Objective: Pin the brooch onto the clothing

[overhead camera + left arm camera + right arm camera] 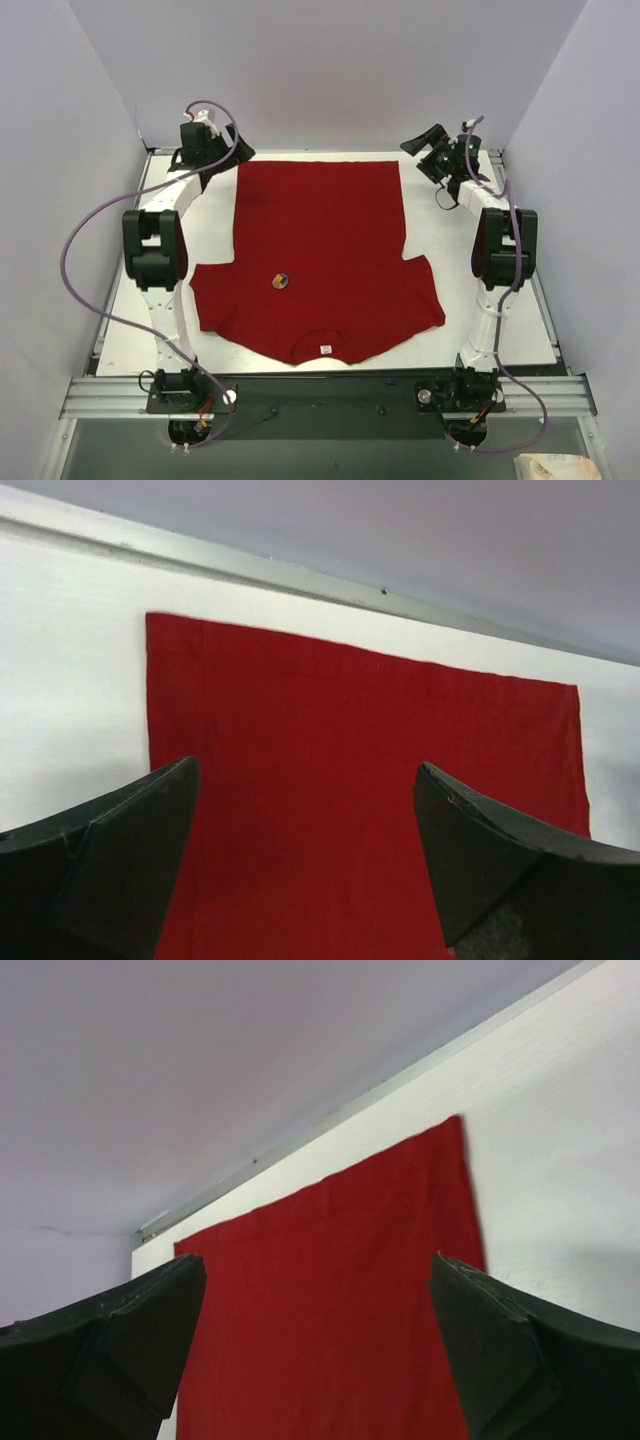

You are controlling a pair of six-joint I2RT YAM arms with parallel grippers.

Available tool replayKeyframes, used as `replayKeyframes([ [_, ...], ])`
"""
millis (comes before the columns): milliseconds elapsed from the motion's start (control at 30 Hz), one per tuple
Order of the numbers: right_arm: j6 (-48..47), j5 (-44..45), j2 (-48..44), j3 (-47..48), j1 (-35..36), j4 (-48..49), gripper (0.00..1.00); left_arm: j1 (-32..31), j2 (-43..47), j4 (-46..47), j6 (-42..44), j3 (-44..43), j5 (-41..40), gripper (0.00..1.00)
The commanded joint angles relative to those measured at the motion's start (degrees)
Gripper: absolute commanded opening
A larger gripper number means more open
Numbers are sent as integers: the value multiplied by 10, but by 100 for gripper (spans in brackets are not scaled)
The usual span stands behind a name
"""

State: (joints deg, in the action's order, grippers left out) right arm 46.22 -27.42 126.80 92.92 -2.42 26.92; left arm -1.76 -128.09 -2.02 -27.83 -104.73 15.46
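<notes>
While the brooch (280, 280) lies on the chest of the clothing (320, 220), near its collar, left gripper (305, 780) and right gripper (318, 1270) hang empty, jaws apart, over its hem corners. Recommend: one claw steadies fabric beside the brooch; the other presses squarely.

The clothing (320, 225) is matt red cloth. The surface (450, 265) under it is smooth matt white, with a dull metal rail (300, 582) beyond.

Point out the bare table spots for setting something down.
Bare table lies between the T-shirt and the right arm, with a narrower strip by the left arm. The T-shirt, carrying the brooch, fills the middle.
</notes>
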Motion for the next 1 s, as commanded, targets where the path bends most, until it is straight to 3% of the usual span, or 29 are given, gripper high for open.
replayKeyframes([
  [0,-17,1,-131,-80,7,-6,100,3,160,21,-2,94,-20,97],
  [300,-30,12,-301,-301,20,-69,100,0,378,-135,8,328,-83,93],
  [500,-48,71,-392,-404,21,-155,100,1,494,-209,27,465,-148,80],
  [600,-78,120,-422,-424,21,-219,100,-1,529,-230,16,508,-200,58],
  [633,-89,133,-426,-427,21,-235,100,-2,529,-249,14,509,-208,35],
  [800,-109,202,-458,-467,13,-302,99,-56,474,-310,6,485,-292,19],
  [967,-104,198,-472,-502,2,-310,96,-70,401,-316,-3,493,-325,4],
])
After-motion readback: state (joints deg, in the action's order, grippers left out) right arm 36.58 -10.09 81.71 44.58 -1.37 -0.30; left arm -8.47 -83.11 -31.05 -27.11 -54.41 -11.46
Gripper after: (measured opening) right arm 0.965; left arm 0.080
